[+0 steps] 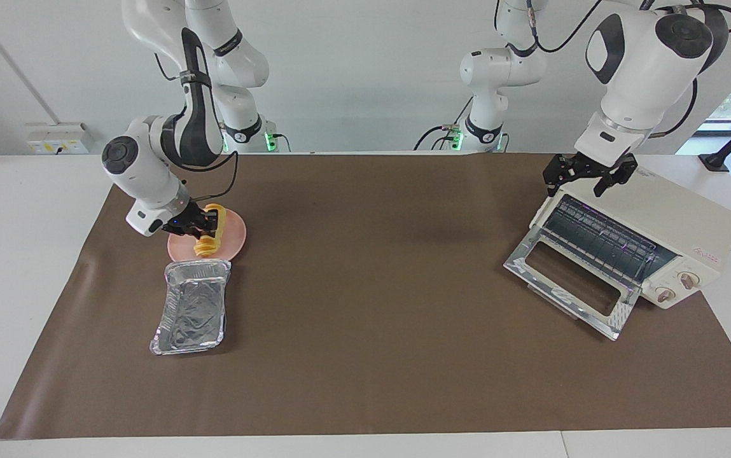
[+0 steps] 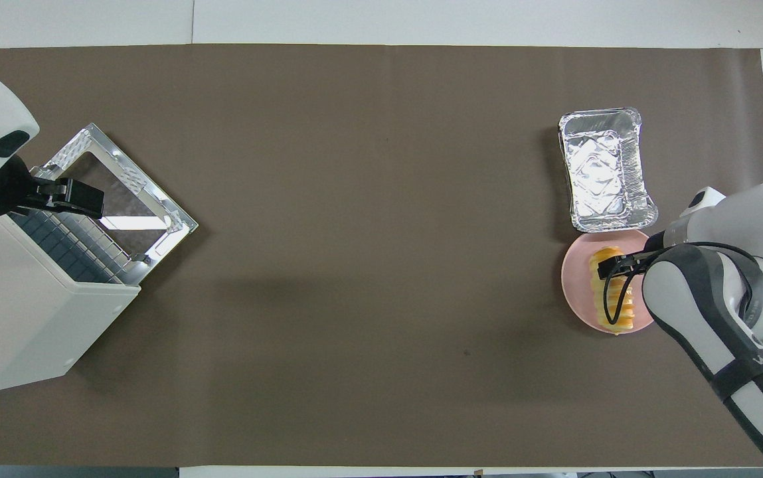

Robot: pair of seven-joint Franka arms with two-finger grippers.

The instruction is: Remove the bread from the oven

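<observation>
At mid-left of the facing view, the right gripper is opening around the bread, releasing it on the pink plate beside the foil tray. Upper right, the left gripper, fingers apart, hovers over the open, emptied oven.

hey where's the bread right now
The bread lies on the pink plate at the right arm's end of the table, beside the empty foil tray, with the right gripper around it.
</observation>
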